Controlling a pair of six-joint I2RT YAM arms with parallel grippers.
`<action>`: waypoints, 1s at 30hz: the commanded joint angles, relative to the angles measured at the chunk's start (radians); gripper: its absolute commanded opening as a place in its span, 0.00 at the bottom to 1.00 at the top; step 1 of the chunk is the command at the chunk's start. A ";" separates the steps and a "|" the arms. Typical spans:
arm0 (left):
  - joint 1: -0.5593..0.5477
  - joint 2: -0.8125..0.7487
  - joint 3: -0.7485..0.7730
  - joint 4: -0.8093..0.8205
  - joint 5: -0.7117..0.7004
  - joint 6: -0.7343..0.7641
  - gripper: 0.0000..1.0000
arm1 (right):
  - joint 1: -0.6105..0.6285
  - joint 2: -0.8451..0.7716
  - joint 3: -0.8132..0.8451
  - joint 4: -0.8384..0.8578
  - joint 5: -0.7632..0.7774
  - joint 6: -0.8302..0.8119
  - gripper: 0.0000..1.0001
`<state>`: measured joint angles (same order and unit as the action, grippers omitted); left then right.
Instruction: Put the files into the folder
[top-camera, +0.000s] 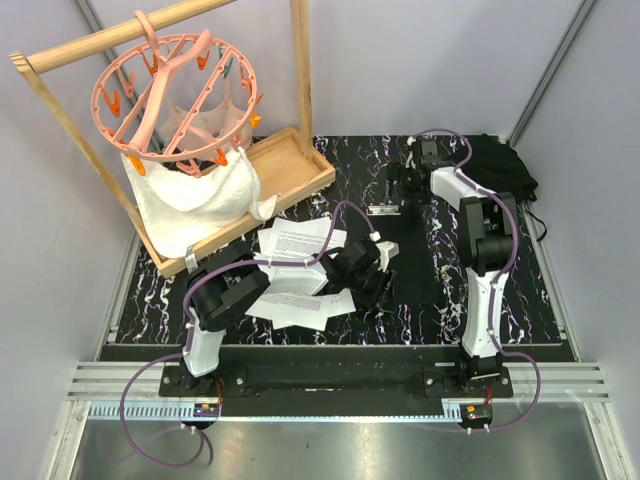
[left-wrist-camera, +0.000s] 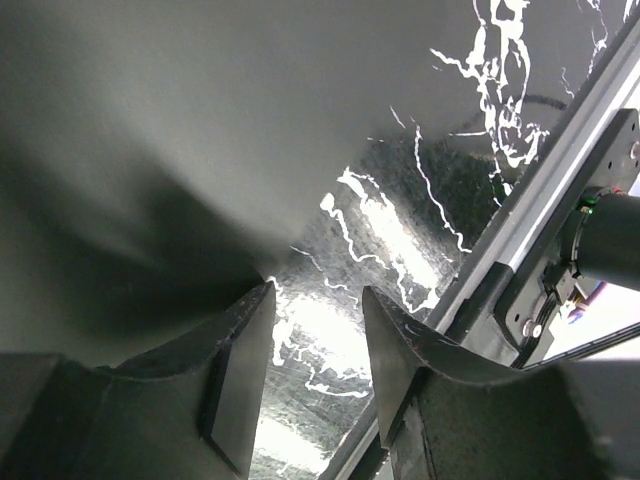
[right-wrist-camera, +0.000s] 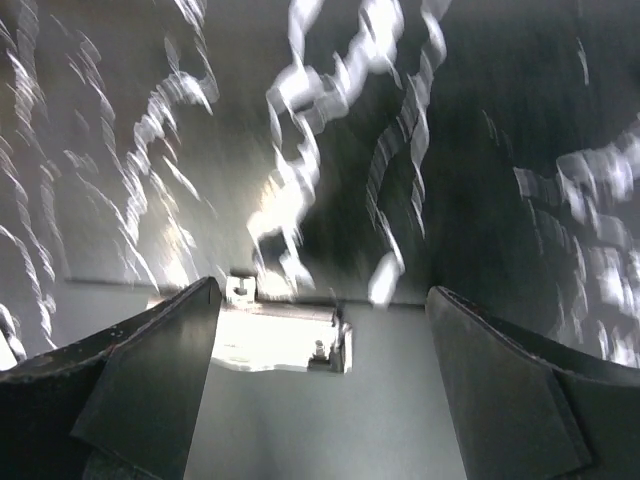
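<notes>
Apparently opening the folder (top-camera: 420, 270): left end effector (left-wrist-camera: 316, 290) is sitting half-closed at its edge, grip unclear; right end effector (right-wrist-camera: 323, 287) is hovering open, likely needing to pinch the clip (right-wrist-camera: 285, 335).

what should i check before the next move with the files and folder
1. right end effector open: ok
2. clip lined up between its fingers: not ok, partly behind the left finger
3. left end effector half-closed, nothing between its fingers: ok
4. left end effector touching the folder: cannot tell
5. files inside the folder: not ok, lying beside it
6. left arm clear of the files: not ok, crosses over them
</notes>
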<state>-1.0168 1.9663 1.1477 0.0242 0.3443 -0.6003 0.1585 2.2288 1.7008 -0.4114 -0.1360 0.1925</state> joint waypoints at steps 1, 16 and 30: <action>0.029 0.009 -0.005 -0.046 -0.047 0.025 0.47 | -0.013 -0.106 -0.163 -0.072 0.074 0.071 0.93; 0.075 0.010 0.003 -0.070 -0.070 0.040 0.47 | -0.071 -0.606 -0.711 -0.014 0.259 0.144 0.95; 0.060 -0.164 -0.074 -0.032 0.034 0.030 0.61 | -0.056 -0.198 -0.066 0.037 -0.072 -0.027 0.90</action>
<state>-0.9638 1.8069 1.0523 -0.0505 0.3332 -0.5755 0.0853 1.9316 1.5009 -0.3988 -0.0486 0.2371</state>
